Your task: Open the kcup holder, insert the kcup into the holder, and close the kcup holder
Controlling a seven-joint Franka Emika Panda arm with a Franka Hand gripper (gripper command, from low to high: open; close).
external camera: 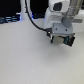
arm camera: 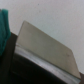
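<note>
The gripper (external camera: 61, 39) hovers low over the white table (external camera: 30, 60) at two o'clock, jaws apparently grasping the green-topped kcup (external camera: 65, 39), while the table below is bare.

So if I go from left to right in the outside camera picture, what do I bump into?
Dark shapes along the back edge, too blurry to name → black cable → robot arm, with its gripper at the bottom. The white table runs under all of it.
</note>
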